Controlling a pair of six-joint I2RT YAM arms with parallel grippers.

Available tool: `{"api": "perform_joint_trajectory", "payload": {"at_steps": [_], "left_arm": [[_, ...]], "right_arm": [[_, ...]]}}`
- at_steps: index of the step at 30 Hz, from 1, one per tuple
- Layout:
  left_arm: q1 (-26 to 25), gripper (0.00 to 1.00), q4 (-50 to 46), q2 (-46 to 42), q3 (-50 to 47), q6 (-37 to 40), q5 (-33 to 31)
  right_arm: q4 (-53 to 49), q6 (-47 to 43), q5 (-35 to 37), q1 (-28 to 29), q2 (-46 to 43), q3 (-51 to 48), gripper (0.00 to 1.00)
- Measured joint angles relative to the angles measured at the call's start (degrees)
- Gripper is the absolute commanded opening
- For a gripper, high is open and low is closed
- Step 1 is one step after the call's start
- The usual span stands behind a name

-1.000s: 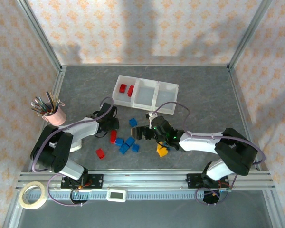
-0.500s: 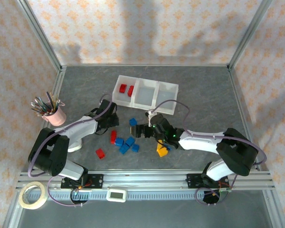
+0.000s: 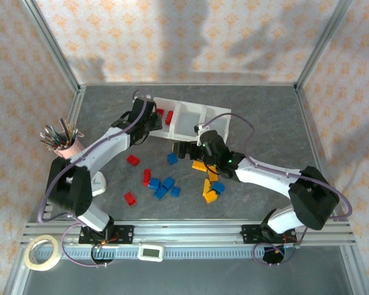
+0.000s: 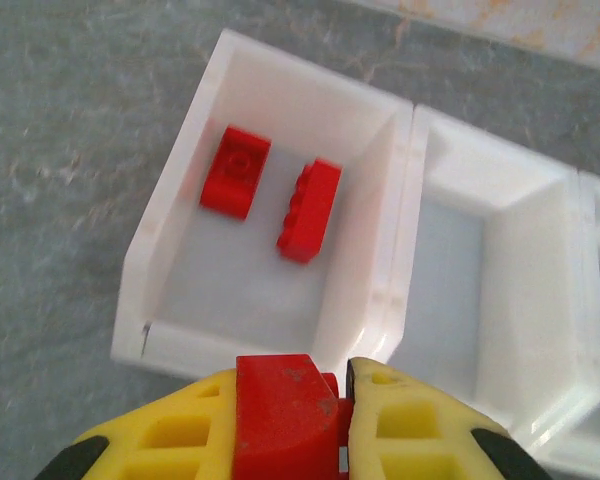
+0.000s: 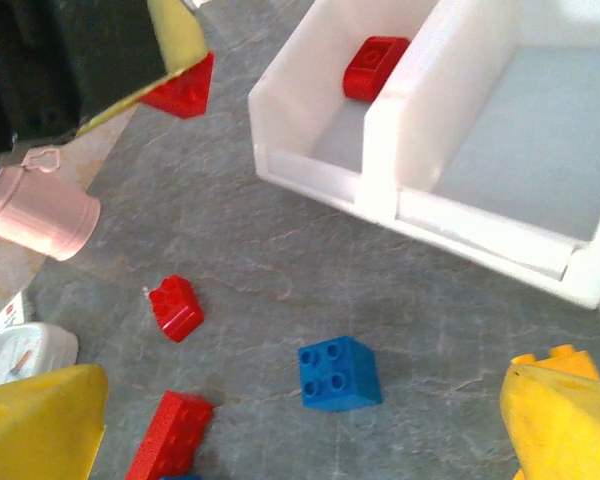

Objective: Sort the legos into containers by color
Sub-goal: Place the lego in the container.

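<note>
left fingers (image 4: 410, 425) clenched on red lego (image 4: 280, 415) above near wall of left container (image 4: 165, 250). right fingers (image 5: 560, 420) released wide, over blue lego (image 5: 338, 373) on desk (image 5: 230, 250).

Bins (image 4: 400, 230) translucent white. Two red bricks (image 4: 235, 172) in the end bin, one more red brick (image 4: 285, 415) between yellow finger pads (image 4: 410, 425). Loose on the tabletop: blue cluster (image 3: 163, 186), red pieces (image 3: 133, 160), yellow-orange pieces (image 3: 209, 193). Tabletop (image 3: 264, 117) dark grey, mottled like stone. Walls (image 3: 172, 37) cream with a repeating orange floral motif. Cup (image 3: 74, 150) pink, pens in it mixed dark colours. Arms (image 3: 104, 150) white with black joints. Tape roll (image 3: 42, 252) pale cream. Frame rails (image 3: 190, 230) silver.
</note>
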Motion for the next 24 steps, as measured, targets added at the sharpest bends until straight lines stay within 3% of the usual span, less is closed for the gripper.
{"api": "perform_joint_trajectory", "payload": {"at_steps": [11, 20, 24], "left_arm": [[0.2, 0.15, -3.6, 21.6, 17.8, 0.0, -3.4], [0.8, 0.44, -7.3, 28.0, 22.0, 0.4, -4.0], [0.8, 0.48, -7.8, 27.5, 22.4, 0.5, -4.7]], "right_arm": [[-1.3, -1.3, 0.0, -2.0, 1.9, 1.7, 1.0], [-1.7, -2.8, -0.3, -2.3, 2.5, 3.6, 1.0], [-2.3, -3.5, -0.9, -2.3, 2.5, 4.4, 1.0]]}}
